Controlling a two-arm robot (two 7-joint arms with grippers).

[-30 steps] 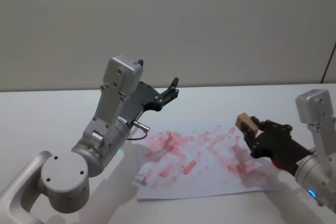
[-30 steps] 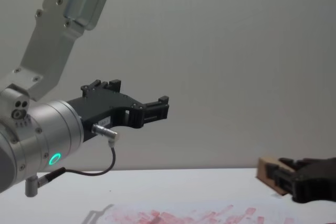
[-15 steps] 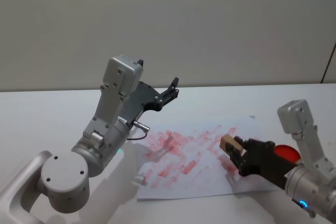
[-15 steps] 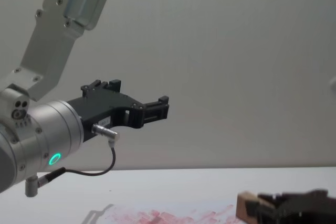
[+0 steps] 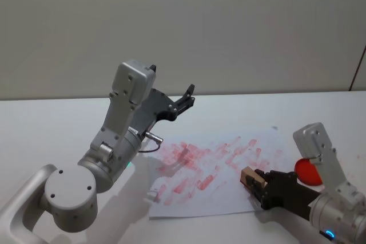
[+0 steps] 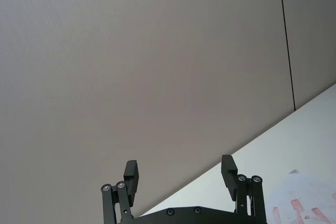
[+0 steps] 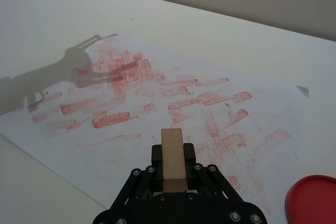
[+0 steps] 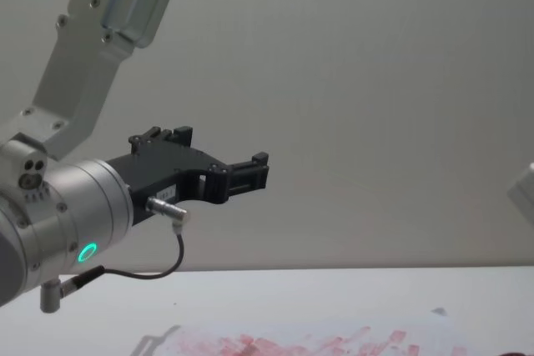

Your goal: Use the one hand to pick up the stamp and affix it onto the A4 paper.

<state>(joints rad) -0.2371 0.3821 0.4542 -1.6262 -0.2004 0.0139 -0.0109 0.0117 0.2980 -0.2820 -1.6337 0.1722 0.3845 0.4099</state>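
Right gripper (image 5: 255, 180), jaws closed firmly on the two sides of the stamp (image 5: 249, 175), the wooden block jutting out ahead of the fingertips; within the last second this gripper has dropped from a raised position over the far right of the A4 paper (image 5: 217, 161) to a low one over its near right corner. This reads as the descent toward a print; whether the stamp's face already touches the sheet cannot be told. Left gripper (image 5: 187, 96), jaws spread wide and empty, hangs raised over the far left of the table (image 5: 57, 121), unchanged. Only container: a shallow red ink pad (image 5: 309, 171) just beside the sheet's right edge, now uncovered; nothing stands in it.
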